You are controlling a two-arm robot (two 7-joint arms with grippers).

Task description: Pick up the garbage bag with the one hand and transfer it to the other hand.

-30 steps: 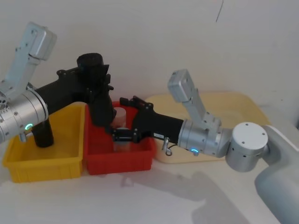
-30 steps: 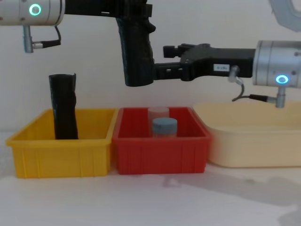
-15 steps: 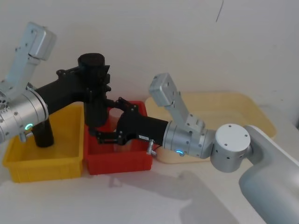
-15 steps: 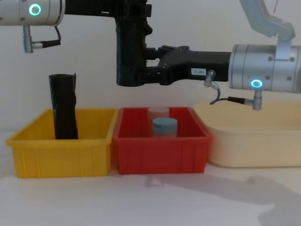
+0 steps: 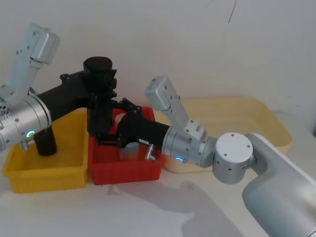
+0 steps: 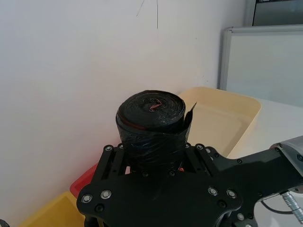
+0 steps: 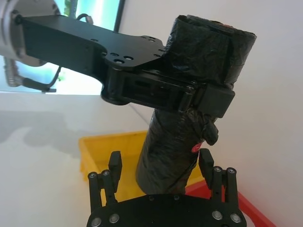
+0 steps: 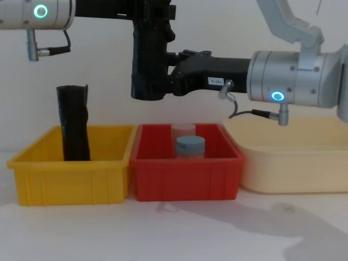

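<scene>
Garbage bag (image 8: pixel 147 70) aloft, top cropped (chest view)

**What Stays Hidden From Us**

In the chest view the upper edge cuts off the top of the garbage bag (image 8: pixel 148 65) and much of the left gripper (image 8: pixel 153 13). The right gripper (image 8: pixel 168 86) melts black into black against the bag, and we cannot part its fingertips from it. The print on its white label (image 8: pixel 216 81) is too small to read. The yellow bin (image 8: pixel 70 182) hides the slimmer roll (image 8: pixel 73 122)'s foot. In the red bin (image 8: pixel 185 182) a blue-lidded jar (image 8: pixel 190 145) covers the lower half of a pale cup (image 8: pixel 183 129). In the right wrist view the right gripper's body hides the bag's lower end.
</scene>
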